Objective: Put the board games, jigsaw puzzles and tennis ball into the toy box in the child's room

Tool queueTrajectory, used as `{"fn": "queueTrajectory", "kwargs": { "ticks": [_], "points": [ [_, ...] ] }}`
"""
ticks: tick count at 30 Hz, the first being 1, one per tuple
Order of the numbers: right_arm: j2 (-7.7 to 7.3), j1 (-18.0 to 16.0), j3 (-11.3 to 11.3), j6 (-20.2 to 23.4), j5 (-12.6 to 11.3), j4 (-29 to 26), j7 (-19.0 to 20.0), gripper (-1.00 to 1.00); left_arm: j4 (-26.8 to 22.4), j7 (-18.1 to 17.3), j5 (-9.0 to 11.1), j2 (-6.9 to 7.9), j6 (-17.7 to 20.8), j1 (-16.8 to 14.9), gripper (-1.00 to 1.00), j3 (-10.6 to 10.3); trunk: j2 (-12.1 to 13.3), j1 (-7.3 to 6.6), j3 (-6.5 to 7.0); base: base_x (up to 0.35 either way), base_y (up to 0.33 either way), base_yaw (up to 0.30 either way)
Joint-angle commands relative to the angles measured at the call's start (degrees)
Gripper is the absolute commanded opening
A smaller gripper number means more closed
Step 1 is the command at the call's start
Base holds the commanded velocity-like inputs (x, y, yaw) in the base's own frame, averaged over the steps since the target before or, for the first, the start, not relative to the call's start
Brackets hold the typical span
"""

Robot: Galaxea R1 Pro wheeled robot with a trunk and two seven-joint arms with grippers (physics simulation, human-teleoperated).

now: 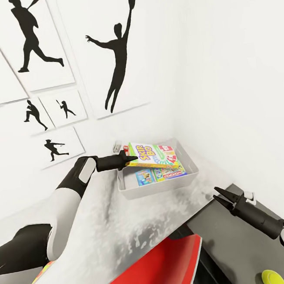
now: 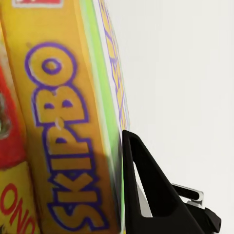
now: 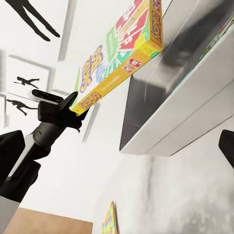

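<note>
My left gripper point(image 1: 127, 159) is shut on one edge of the green, yellow and red SKIP BO board game point(image 1: 154, 155) and holds it tilted over the light grey toy box point(image 1: 133, 187) in the table's far corner. A blue board game point(image 1: 160, 173) lies flat inside the box. The left wrist view has the SKIP BO box point(image 2: 63, 126) pressed against a black finger point(image 2: 146, 185). From the right wrist camera I see the left gripper point(image 3: 73, 109), the game point(image 3: 122, 53) and the toy box point(image 3: 170, 107). My right gripper point(image 1: 217, 194) hovers open over the dark lower section, with the yellow-green tennis ball point(image 1: 271, 277) near it.
A jigsaw puzzle box point(image 1: 42, 270) peeks out beside my left arm on the pale table point(image 1: 124, 222); its edge also appears as a jigsaw puzzle point(image 3: 109, 219) in the right wrist view. A red chair point(image 1: 168, 266) stands under the table's front edge. White walls close the corner.
</note>
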Motion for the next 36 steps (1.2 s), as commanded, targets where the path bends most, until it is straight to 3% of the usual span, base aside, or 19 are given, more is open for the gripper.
{"fn": "queueTrajectory", "kwargs": {
  "ticks": [1, 4, 5, 18, 23, 25, 29, 30, 34, 36],
  "points": [
    [0.0, -0.03, -0.05, 0.29, -0.05, 0.0, 0.11, 1.0, 0.0, -0.12, 0.09, 0.01, 0.24, -0.04, -1.0, -0.05, -0.11, 0.03, -0.11, 0.0, 0.0, 0.0],
    [-0.03, -0.06, -0.05, 0.24, -0.01, 0.0, 0.13, 1.0, 0.0, -0.13, 0.13, 0.01, 0.23, -0.05, -1.0, -0.06, -0.11, 0.03, -0.11, 0.0, 0.0, 0.0],
    [-0.03, -0.05, -0.05, 0.25, -0.02, 0.0, 0.13, 1.0, 0.0, -0.17, 0.16, 0.01, 0.25, -0.05, 1.0, -0.06, -0.11, 0.03, -0.11, 0.0, 0.0, 0.0],
    [-0.09, -0.01, -0.14, 0.2, -0.03, 0.0, 0.17, 1.0, 0.0, -0.89, 0.09, 0.68, 0.55, -0.08, 1.0, -0.14, -0.11, 0.03, -0.11, 0.0, 0.0, 0.0],
    [-0.06, -0.01, -0.11, 0.2, -0.02, 0.0, 0.19, 1.0, -0.04, -1.02, -0.08, 2.41, 0.69, -0.05, 1.0, -0.22, -0.11, 0.03, -0.11, 0.0, 0.0, 0.0],
    [-0.03, -0.01, -0.09, 0.2, -0.03, 0.0, 0.2, 1.0, -0.1, -1.08, -0.03, 3.65, 0.79, -0.04, 1.0, -0.18, -0.11, 0.03, -0.11, 0.0, 0.0, 0.0],
    [-0.01, -0.01, -0.06, 0.2, -0.04, 0.0, 0.2, 1.0, -0.51, -1.44, 0.35, 9.0, 1.22, -0.09, 1.0, 0.08, -0.11, 0.03, -0.11, 0.0, 0.0, 0.0],
    [0.0, -0.01, -0.06, 0.18, -0.04, 0.0, 0.2, 1.0, -0.55, -1.62, 0.38, 9.68, 1.32, -0.09, 1.0, 0.12, -0.11, 0.03, -0.11, 0.0, 0.0, 0.0],
    [0.0, -0.02, -0.05, 0.15, -0.04, 0.0, 0.2, 1.0, -0.73, -6.92, 0.44, 14.56, 2.25, -0.29, 1.0, 0.26, -0.11, 0.03, -0.11, 0.0, 0.0, 0.0],
    [0.0, -0.01, -0.01, 0.13, -0.04, 0.0, 0.2, 1.0, -0.76, -9.47, 0.35, 16.04, 2.38, -0.35, 1.0, 0.24, -0.11, 0.03, -0.11, 0.0, 0.0, 0.0]
  ]
}}
